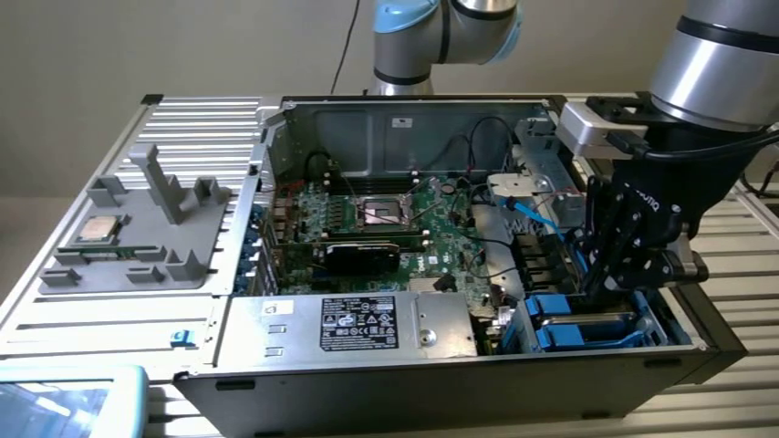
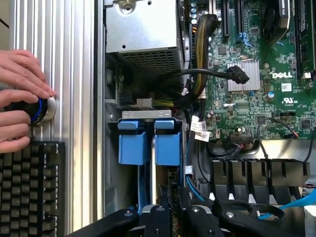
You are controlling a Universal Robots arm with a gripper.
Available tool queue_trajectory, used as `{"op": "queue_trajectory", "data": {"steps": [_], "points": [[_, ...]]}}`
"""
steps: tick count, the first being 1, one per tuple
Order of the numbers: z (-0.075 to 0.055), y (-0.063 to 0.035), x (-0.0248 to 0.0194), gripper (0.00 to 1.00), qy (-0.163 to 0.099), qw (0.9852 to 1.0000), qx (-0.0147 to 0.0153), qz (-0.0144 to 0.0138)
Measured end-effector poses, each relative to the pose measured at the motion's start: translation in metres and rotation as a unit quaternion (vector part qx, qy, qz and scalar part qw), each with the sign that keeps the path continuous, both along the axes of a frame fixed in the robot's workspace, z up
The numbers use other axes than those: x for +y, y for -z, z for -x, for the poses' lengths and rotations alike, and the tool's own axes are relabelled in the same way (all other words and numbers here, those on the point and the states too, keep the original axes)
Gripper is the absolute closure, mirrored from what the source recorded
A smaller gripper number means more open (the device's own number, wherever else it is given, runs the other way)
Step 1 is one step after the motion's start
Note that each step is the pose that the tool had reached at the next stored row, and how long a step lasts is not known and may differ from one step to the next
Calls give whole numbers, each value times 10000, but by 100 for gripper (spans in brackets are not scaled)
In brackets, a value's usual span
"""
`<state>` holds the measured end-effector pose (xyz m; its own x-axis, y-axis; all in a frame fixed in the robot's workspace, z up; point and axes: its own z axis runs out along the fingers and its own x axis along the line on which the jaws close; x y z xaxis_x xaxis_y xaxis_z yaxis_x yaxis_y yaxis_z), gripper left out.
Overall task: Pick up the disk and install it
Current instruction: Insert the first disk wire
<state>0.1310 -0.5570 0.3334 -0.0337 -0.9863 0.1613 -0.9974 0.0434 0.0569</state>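
The disk [image 1: 585, 330], grey metal in a bright blue carrier, stands on edge in the drive bay at the near corner of the open computer case [image 1: 244, 274], on the exterior view's right. My gripper [image 1: 605, 290] reaches straight down beside its upper edge. In the wrist view the disk's two blue carrier tabs [image 2: 148, 143] lie just beyond my gripper [image 2: 167, 205], with a thin silver edge between them. The black fingers [image 2: 159, 207] stand close together to the right of that edge. The disk's lower part is hidden in the bay.
A green motherboard [image 1: 389, 219] with loose black cables [image 2: 202, 44] fills the case's middle. A silver box with a black label [image 1: 353, 324] sits beside the bay. The grey fixture [image 1: 134, 246] holds a processor chip [image 1: 98, 230]. A person's hand [image 2: 22, 94] grips a knob above a keyboard [image 2: 32, 190].
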Motion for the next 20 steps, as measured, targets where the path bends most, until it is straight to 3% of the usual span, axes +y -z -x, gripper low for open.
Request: {"op": "queue_trajectory", "data": {"steps": [8,20], "points": [[0,9,29,84,0,10000,-9,44],[8,26,32,84,15,10000,-10,45]]}}
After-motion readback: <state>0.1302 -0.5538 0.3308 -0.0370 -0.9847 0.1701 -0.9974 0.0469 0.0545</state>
